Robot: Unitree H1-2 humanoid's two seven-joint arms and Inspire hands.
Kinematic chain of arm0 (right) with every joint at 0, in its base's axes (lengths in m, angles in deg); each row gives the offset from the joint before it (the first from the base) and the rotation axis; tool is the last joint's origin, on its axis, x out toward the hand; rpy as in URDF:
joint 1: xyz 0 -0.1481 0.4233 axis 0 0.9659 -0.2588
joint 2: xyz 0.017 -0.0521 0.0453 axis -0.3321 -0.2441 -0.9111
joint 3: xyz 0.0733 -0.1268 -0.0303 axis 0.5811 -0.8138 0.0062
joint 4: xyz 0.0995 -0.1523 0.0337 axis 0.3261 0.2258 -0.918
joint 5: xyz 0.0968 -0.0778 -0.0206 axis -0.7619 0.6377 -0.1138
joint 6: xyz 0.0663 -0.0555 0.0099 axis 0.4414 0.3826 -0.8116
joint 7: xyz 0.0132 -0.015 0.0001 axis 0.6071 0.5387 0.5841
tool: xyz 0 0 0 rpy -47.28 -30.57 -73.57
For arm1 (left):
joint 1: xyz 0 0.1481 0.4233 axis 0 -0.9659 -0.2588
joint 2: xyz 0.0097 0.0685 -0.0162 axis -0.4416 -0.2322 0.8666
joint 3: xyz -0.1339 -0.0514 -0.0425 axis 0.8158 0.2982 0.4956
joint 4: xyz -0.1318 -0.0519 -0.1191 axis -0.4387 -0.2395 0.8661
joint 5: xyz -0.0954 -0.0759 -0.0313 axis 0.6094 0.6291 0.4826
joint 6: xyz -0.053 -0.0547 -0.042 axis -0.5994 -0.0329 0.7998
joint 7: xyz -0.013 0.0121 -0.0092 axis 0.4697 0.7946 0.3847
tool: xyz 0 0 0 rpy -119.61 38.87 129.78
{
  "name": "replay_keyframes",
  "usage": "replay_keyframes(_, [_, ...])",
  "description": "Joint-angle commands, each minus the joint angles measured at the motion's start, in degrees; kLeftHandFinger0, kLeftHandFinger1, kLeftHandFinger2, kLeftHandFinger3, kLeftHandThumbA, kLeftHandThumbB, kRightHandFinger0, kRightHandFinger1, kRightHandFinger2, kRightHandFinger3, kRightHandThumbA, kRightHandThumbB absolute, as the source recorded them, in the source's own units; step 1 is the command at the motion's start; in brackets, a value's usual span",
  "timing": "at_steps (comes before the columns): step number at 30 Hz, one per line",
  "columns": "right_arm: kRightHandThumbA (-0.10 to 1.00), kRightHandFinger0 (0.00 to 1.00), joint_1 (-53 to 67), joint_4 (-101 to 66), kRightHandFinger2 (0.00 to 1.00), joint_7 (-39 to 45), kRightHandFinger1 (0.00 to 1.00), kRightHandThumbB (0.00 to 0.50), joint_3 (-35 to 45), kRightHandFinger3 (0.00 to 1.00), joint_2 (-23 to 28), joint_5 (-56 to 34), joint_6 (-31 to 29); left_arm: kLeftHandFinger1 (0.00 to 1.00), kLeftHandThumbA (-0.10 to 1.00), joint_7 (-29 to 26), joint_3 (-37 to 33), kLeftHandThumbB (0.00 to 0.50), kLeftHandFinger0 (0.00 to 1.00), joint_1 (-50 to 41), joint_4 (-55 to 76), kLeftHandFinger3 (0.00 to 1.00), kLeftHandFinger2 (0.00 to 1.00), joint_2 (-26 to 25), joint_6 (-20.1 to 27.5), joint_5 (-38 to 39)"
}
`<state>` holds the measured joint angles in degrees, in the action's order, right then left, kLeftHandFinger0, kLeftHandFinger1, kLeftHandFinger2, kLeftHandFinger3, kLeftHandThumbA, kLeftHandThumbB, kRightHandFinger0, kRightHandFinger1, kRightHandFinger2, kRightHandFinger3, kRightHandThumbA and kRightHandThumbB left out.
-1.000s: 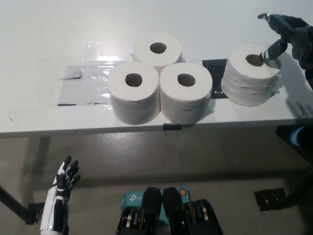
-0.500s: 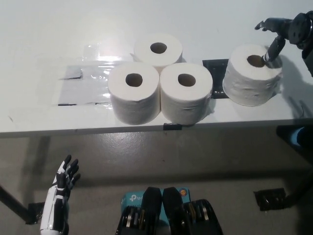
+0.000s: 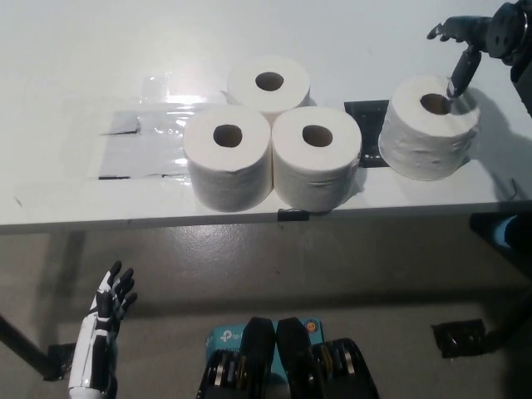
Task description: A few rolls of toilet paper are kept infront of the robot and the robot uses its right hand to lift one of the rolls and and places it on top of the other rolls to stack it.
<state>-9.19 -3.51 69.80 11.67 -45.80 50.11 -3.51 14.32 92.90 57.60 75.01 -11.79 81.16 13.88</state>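
Observation:
Three toilet paper rolls stand bunched upright on the white table (image 3: 66,75): one at the back (image 3: 268,83), one front left (image 3: 227,155), one front right (image 3: 316,158). A further roll (image 3: 428,127) stands alone to their right. My black right hand (image 3: 474,37) is open above this roll's far right edge, one finger pointing down just above the core hole. It holds nothing. My white left hand (image 3: 104,320) hangs open below the table at the lower left.
A clear plastic sheet (image 3: 137,137) lies on the table left of the rolls. A black patch (image 3: 366,112) shows between the cluster and the lone roll. The table's front edge runs just before the rolls, floor below.
My right hand has lifted up and back from the lone roll's core hole. The roll still stands upright. The left hand has stayed put.

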Motion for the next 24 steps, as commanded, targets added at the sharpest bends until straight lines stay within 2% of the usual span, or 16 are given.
replay_keyframes(1, [0.98, 1.00, -4.78, 0.51, 1.00, 0.01, 1.00, 0.483, -0.32, 1.00, -0.17, -0.33, -1.25, 1.00, 1.00, -0.40, 0.15, 0.276, 1.00, 0.48, 1.55, 1.00, 1.00, -0.63, 1.37, -0.08])
replay_keyframes(4, [0.98, 1.00, -4.43, 0.57, 1.00, 0.20, 1.00, 0.490, -0.33, 1.00, -0.37, -0.32, -0.82, 1.00, 1.00, -0.35, -0.02, 0.272, 1.00, 0.29, 1.71, 1.00, 1.00, -0.65, 1.15, -0.38])
replay_keyframes(8, [1.00, 1.00, -4.19, 0.95, 1.00, 0.73, 1.00, 0.460, -1.27, 1.00, -0.75, 0.33, -1.57, 1.00, 1.00, -0.35, -0.02, 0.269, 1.00, 0.30, 1.73, 1.00, 1.00, -0.63, 1.39, -0.33])
replay_keyframes(11, [1.00, 1.00, -4.25, 2.15, 1.00, 0.65, 1.00, 0.457, -1.88, 1.00, -1.01, 0.11, -2.57, 1.00, 1.00, -0.32, -0.02, 0.258, 1.00, 0.32, 1.98, 1.00, 1.00, -0.58, 1.27, -0.21])
replay_keyframes(16, [1.00, 1.00, -3.95, 3.54, 1.00, -0.98, 1.00, 0.471, -2.05, 1.00, -1.47, 0.09, -1.98, 1.00, 1.00, -0.24, 0.04, 0.259, 1.00, 0.36, 1.77, 1.00, 1.00, -0.57, 1.54, 0.13])
replay_keyframes(22, [0.96, 1.00, -3.79, 5.09, 1.00, -1.69, 1.00, 0.450, -2.29, 1.00, -1.87, 0.25, -1.60, 1.00, 1.00, -0.29, -0.01, 0.256, 1.00, 0.54, 1.89, 1.00, 1.00, -0.56, 1.64, -0.02])
replay_keyframes(24, [0.97, 1.00, -3.68, 5.46, 1.00, -2.40, 1.00, 0.460, -2.69, 1.00, -1.94, 0.65, -1.67, 1.00, 1.00, -0.29, -0.01, 0.257, 1.00, 0.48, 1.78, 1.00, 1.00, -0.63, 1.75, -0.12])
